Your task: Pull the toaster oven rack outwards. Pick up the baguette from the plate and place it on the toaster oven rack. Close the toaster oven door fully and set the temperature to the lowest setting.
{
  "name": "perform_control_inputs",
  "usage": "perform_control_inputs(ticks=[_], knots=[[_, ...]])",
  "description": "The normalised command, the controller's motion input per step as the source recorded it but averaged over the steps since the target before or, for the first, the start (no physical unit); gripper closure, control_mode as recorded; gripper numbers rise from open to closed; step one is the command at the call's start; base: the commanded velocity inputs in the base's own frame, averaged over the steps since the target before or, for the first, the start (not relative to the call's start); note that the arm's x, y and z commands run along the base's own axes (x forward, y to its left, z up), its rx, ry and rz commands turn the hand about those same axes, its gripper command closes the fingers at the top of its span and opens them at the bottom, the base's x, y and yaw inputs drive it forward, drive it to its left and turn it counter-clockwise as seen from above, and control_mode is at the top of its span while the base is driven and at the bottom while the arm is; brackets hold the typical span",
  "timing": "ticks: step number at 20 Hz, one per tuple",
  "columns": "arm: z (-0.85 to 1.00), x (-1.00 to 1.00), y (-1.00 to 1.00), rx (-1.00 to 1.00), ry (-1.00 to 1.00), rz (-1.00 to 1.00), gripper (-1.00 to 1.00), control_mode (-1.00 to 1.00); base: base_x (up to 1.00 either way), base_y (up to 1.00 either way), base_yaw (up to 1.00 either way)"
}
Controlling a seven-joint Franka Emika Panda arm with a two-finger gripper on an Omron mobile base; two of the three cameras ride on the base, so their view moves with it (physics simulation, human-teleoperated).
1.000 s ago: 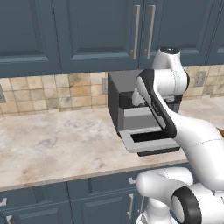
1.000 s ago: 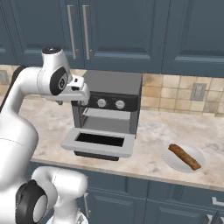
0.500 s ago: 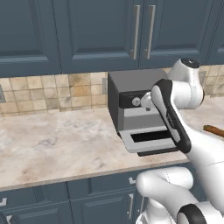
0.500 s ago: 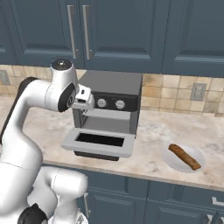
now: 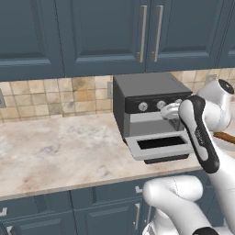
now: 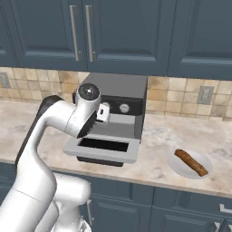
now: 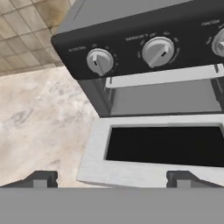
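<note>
Toaster oven (image 5: pixel 151 92): we see it at centre right of the left base view, backed against the tiled wall under the cabinets.
Toaster oven door (image 7: pixel 153 151): we find it folded down flat, its dark window facing up; its front edge runs across the lower middle of the hand view.
Toaster oven rack (image 7: pixel 164 76): a thin pale strip shows just under the control strip in the hand view; we cannot tell how far out it sits.
Knobs (image 7: pixel 158 51): two full silver dials sit on the black strip, upper centre of the hand view.
Gripper (image 7: pixel 111 178): we see the fingers (image 7: pixel 41 178) apart, empty, one at each lower corner, in front of the door's front edge.
Plate (image 6: pixel 206 161): lower right of the right base view, well apart from the oven.
Baguette (image 6: pixel 191 162): lies diagonally on the plate.
Counter (image 5: pixel 55 147): wide bare marble lies left of the oven in the left base view.
</note>
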Motion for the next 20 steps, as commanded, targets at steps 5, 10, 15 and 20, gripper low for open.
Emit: perform_control_inputs(ticks=[5, 10, 15, 20], knots=[[-0.26, 0.00, -0.20, 0.10, -0.17, 0.00, -1.00, -1.00, 0.00, 0.00, 0.00], [-0.22, 0.00, -0.10, 0.12, -0.16, 0.00, -1.00, -1.00, 0.00, 0.00, 0.00], [-0.18, 0.02, -0.02, 0.09, -0.17, 0.01, -1.00, -1.00, 0.00, 0.00, 0.00], [-0.15, 0.10, 0.00, 0.01, -0.14, 0.07, -1.00, -1.00, 0.00, 0.00, 0.00]])
